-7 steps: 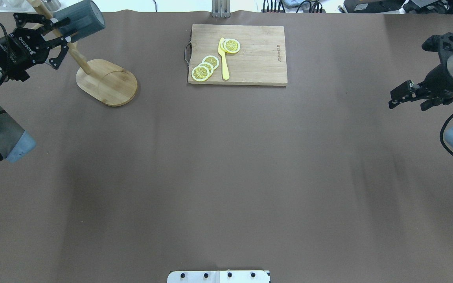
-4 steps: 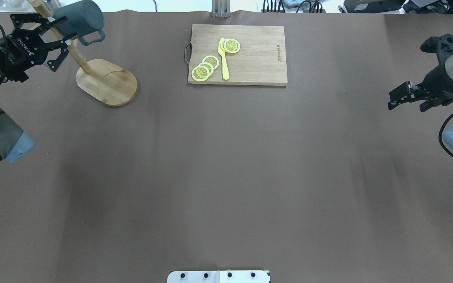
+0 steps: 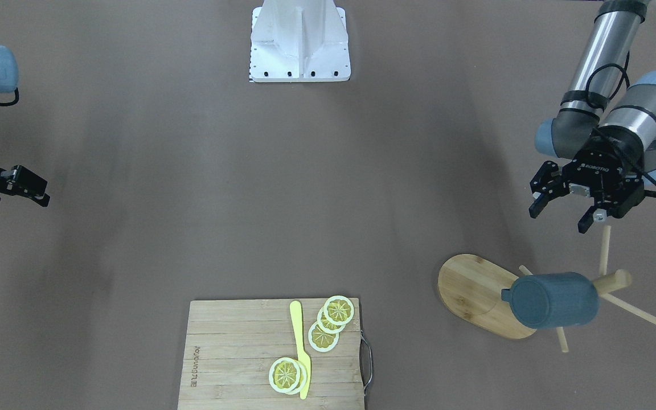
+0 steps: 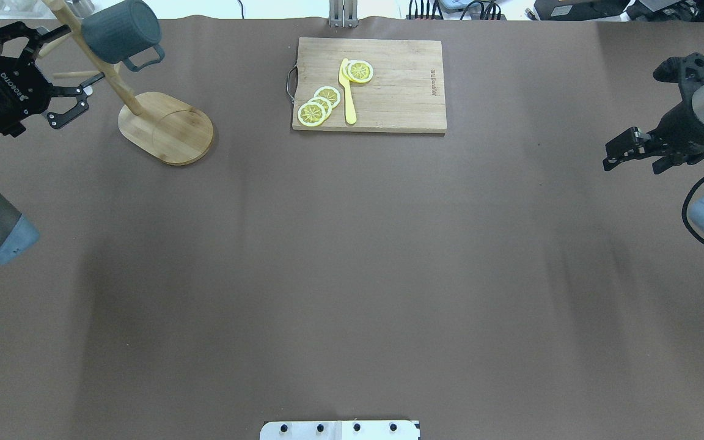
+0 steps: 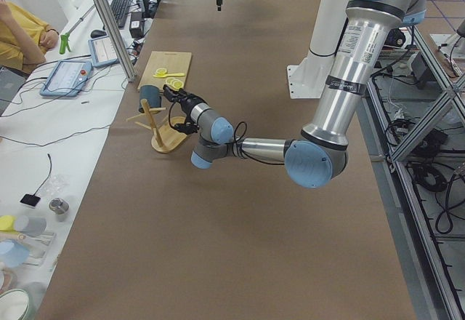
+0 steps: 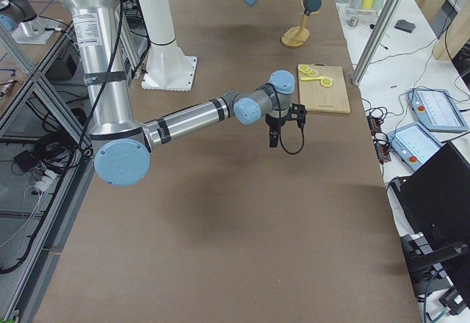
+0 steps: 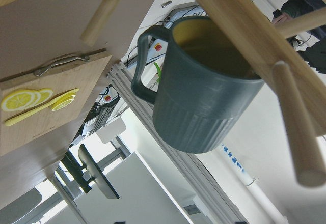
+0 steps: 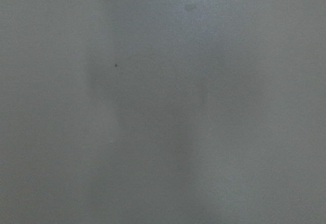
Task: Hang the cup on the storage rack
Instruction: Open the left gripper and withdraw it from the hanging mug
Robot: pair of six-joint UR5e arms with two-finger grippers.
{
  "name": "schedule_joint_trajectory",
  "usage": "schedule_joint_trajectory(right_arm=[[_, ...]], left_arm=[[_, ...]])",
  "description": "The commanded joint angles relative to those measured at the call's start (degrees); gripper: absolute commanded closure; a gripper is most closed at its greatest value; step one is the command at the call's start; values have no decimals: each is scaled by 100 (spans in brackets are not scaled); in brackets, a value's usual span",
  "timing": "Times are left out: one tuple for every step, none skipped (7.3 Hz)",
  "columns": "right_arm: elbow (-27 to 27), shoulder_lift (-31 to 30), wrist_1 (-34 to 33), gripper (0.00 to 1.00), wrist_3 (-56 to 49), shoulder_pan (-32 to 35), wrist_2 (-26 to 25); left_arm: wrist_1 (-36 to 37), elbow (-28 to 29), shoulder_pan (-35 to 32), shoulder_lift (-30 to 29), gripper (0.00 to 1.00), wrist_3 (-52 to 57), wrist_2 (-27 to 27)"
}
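Note:
The dark blue-grey cup (image 4: 121, 29) hangs high on the bamboo storage rack (image 4: 165, 127), bottom up and tilted. In the left wrist view a peg (image 7: 298, 127) and the post (image 7: 239, 25) run by the cup's (image 7: 204, 96) yellow mouth, and its handle (image 7: 145, 66) sticks out free. My left gripper (image 4: 58, 64) is open and empty, left of the rack and clear of the cup; it also shows in the front view (image 3: 558, 221), above the cup (image 3: 553, 299). My right gripper (image 4: 612, 157) is open and empty, above the right part of the table.
A rectangular bamboo cutting board (image 4: 395, 91) with a metal handle lies at the back centre, with lemon slices (image 4: 318, 105) and a yellow knife (image 4: 348, 91) on it. The rack's thin pegs (image 3: 635, 310) stick out around the post. The robot's white base (image 3: 299, 40) is at the near edge.
My left gripper let go of the cup and drew back to the left. The cup stays on the rack, swung so its handle points out. The right arm barely moved.

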Motion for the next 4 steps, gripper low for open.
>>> schedule_joint_trajectory(right_arm=[[-2,-7,0,0,-26,14,7],[16,-7,0,0,-26,14,25],[34,-25,0,0,-26,40,7],[34,-42,9,0,-70,118,-10]], left_arm=[[-196,-353,-105,527,2,1562,-612],[-170,-450,-115,842,2,3181,-903],[-127,-468,-115,1185,2,4972,-1141],[-4,-442,-132,1449,2,6652,-1126]])
